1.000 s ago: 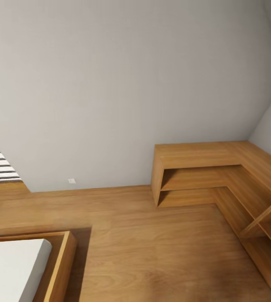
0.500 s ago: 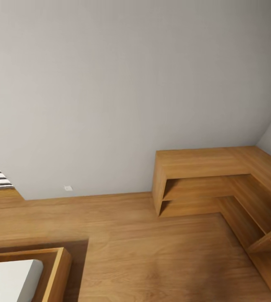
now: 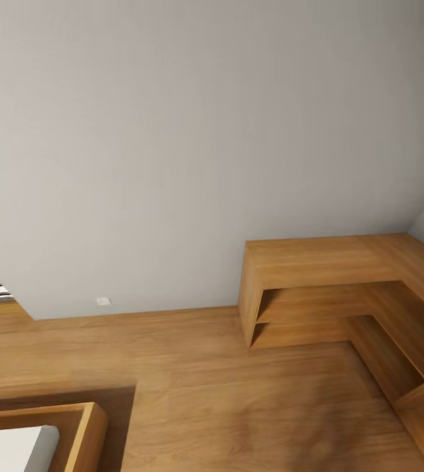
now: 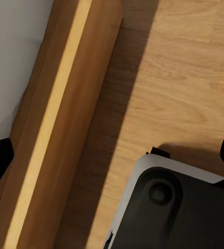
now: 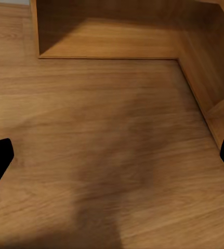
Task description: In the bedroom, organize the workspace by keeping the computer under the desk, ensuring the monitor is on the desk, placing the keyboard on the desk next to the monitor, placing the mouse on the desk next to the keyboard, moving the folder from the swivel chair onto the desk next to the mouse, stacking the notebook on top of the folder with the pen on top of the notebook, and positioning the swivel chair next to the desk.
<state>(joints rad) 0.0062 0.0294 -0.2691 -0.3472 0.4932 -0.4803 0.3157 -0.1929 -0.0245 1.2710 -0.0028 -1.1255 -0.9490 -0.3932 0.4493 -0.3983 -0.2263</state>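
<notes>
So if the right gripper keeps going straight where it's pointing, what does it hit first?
The wooden floor, most likely. The right gripper points down at bare boards, with the wooden shelf unit off to the side.

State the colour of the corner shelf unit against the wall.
Warm light-brown wood, best seen in the head view: the shelf unit.

Wall (image 3: pixel 172 144) across the far side, floor (image 3: pixel 238 393) in front of it. Corner shelf unit (image 3: pixel 316 262) at right against the wall, running nearer along the right side. Bed frame (image 3: pixel 74 426) at near left, mattress (image 3: pixel 8 449) in it; socket (image 3: pixel 103 301) low on the wall, left of the shelf unit.
</notes>
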